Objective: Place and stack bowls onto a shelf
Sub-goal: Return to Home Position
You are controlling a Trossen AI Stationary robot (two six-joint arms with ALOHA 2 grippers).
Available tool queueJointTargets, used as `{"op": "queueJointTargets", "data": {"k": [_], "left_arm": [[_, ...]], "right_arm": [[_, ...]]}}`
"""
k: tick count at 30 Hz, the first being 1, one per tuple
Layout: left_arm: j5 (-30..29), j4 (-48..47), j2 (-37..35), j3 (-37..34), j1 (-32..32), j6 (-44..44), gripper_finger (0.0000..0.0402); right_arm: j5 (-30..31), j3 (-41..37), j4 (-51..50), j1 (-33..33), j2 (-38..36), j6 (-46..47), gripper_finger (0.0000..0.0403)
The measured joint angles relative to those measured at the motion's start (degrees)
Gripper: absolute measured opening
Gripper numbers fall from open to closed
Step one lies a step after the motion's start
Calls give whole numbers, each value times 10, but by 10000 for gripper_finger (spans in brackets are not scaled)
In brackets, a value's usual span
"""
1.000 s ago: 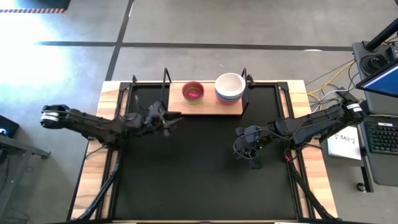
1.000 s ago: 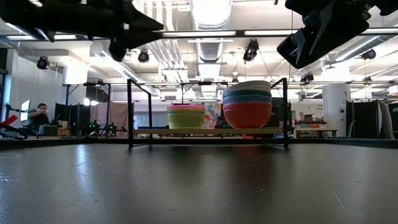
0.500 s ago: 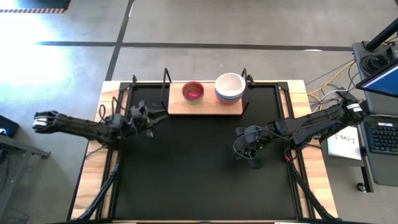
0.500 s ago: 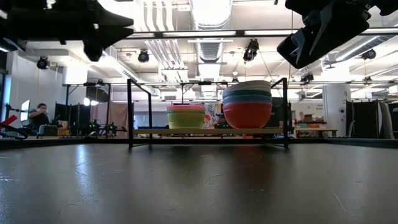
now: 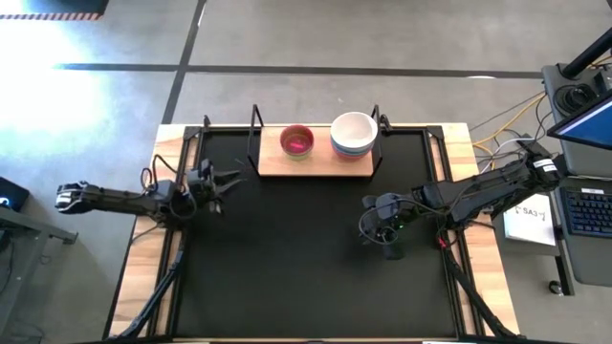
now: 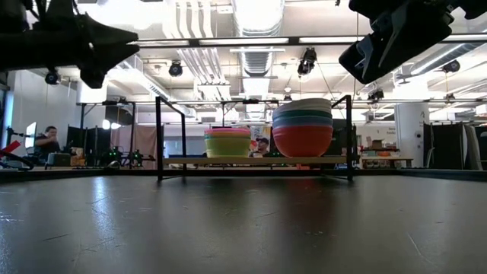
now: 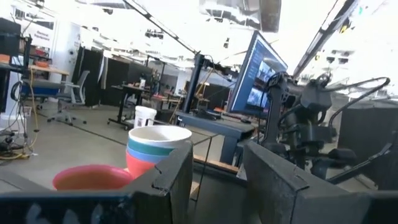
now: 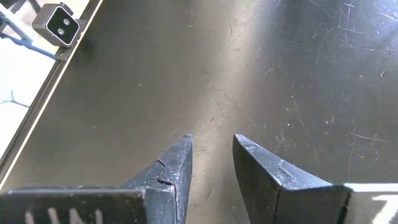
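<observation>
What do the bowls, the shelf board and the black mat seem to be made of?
Bowls: likely plastic; smooth, evenly coloured, slightly glossy.
Board: light wood, judging by its pale matt tone.
Mat: perhaps rubber or vinyl; black, with a dull sheen and fine scratches.

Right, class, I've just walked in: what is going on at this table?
All the bowls in view sit on the shelf in two stacks: a low one topped by the magenta bowl and a taller one topped by the white bowl. Neither arm holds anything. The left end effector hovers open above the black mat on its left side, apart from the shelf; the right end effector hangs open above the mat's right side.
</observation>
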Motion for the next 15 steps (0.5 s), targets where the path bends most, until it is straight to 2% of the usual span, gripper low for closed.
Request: {"op": "queueJointTargets", "data": {"k": [7, 10, 15], "left_arm": [[-2, -88, -75, 2, 2, 5, 126], [-25, -121, -102, 0, 6, 5, 126], [-31, -182, -141, 0, 16, 4, 126]], "right_arm": [[0, 0, 0, 0, 0, 1, 105], [0, 0, 0, 0, 0, 0, 105], [0, 0, 0, 0, 0, 0, 105]]}}
